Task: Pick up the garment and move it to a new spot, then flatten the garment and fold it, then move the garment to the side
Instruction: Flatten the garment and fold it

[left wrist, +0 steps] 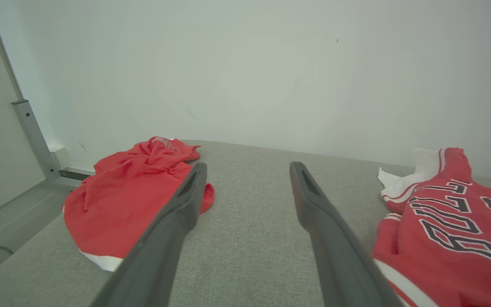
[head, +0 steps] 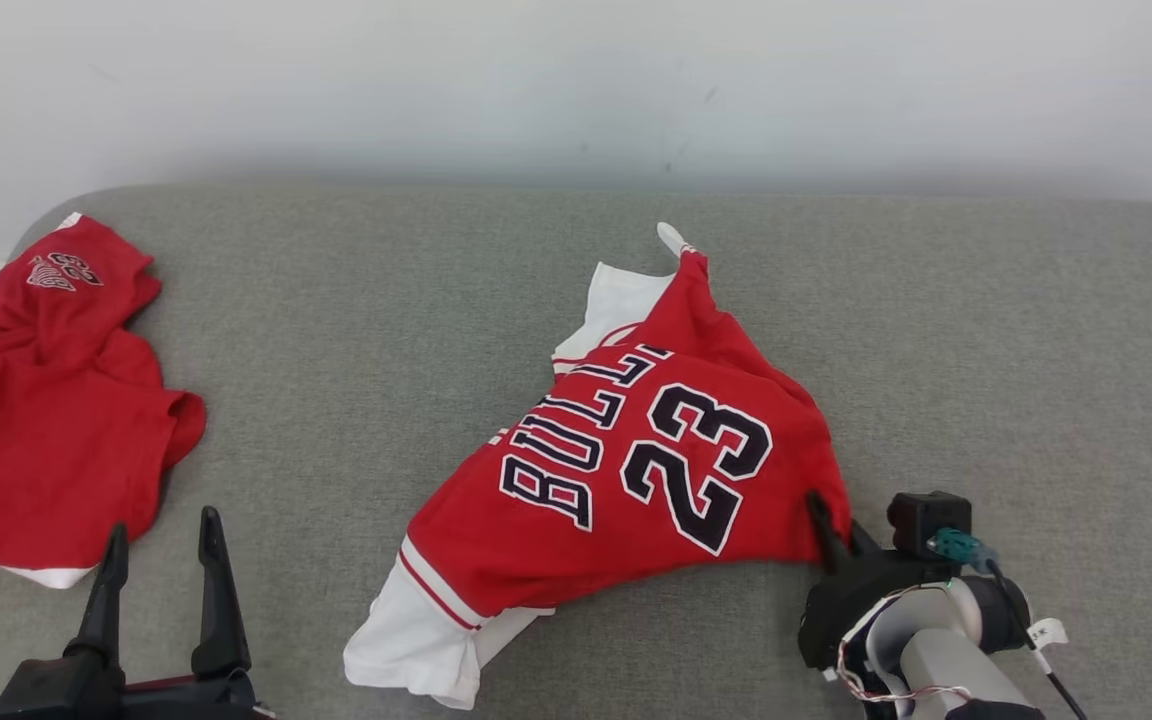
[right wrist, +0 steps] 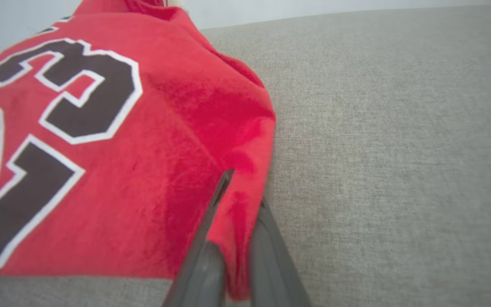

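Surface: grey woven-fabric padded top [head: 336, 300], rounded far-left corner, runs back to the wall.
Wall: plain white painted wall [head: 576, 90], a few faint scuffs.
Left side: grey metal upright post [left wrist: 32, 136]; small white box [left wrist: 60, 157] near its base.
Light: even, soft shadow at the wall foot.

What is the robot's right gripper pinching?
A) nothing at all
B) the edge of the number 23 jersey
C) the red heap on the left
B: the right gripper is closed on a fold at the red edge of the jersey, beside the 23.
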Tool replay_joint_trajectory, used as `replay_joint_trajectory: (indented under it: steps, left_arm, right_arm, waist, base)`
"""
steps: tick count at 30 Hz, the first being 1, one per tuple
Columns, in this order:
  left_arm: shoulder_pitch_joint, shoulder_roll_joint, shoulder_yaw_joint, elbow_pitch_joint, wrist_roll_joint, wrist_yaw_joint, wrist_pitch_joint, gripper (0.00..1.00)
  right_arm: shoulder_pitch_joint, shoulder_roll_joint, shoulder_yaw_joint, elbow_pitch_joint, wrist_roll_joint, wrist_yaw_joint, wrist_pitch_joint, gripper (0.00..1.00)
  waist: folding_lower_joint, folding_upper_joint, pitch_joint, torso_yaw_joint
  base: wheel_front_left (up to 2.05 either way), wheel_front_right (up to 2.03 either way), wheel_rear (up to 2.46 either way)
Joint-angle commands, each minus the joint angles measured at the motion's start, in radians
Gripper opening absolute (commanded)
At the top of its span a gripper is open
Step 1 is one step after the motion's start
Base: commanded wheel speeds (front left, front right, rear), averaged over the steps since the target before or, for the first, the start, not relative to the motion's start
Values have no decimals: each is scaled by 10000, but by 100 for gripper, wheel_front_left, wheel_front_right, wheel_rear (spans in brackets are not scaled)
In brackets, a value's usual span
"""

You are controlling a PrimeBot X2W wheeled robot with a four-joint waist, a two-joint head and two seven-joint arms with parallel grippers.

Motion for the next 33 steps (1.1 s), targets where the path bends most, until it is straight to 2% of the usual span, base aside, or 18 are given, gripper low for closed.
replay_joint_trajectory:
  steps: [1,12,14,19,23,28,33]
  left_arm:
    - [80,-65,52,40,150,-56,-30,100]
    - [378,-329,251,177,214,-234,-30,100]
    - [414,-368,316,156,238,-250,-30,100]
    - [477,-460,440,166,302,-271,-31,100]
    - [502,-511,476,200,344,-338,-31,100]
    - [358,-609,353,272,418,-434,-31,100]
    - [22,-727,90,467,473,-596,-24,100]
  right_arm:
    - [-140,-140,-75,132,80,-23,-277,0]
    - [255,-2049,-1471,-351,-213,-23,-785,0]
    - [332,-2222,-1673,-567,-314,-23,-792,0]
    - [289,-2108,-1591,-1390,-802,-23,-693,0]
    - [53,-1754,-1187,-2077,-981,-23,-474,0]
    - [-364,-967,236,-2875,-1171,-23,77,0]
    - [-842,-306,1693,-2407,-743,-23,341,0]
  waist:
    - [-1,0,-51,-160]
    - [-1,0,-334,-786]
    - [-1,0,-329,-863]
    - [-1,0,-346,-987]
    - [-1,0,-361,-979]
    - [-1,0,-285,-782]
    - [-1,0,-139,-317]
  base:
    - [0,0,0]
    - [0,0,0]
    - [0,0,0]
    - [0,0,0]
    - [0,0,0]
    - [0,0,0]
    - [0,0,0]
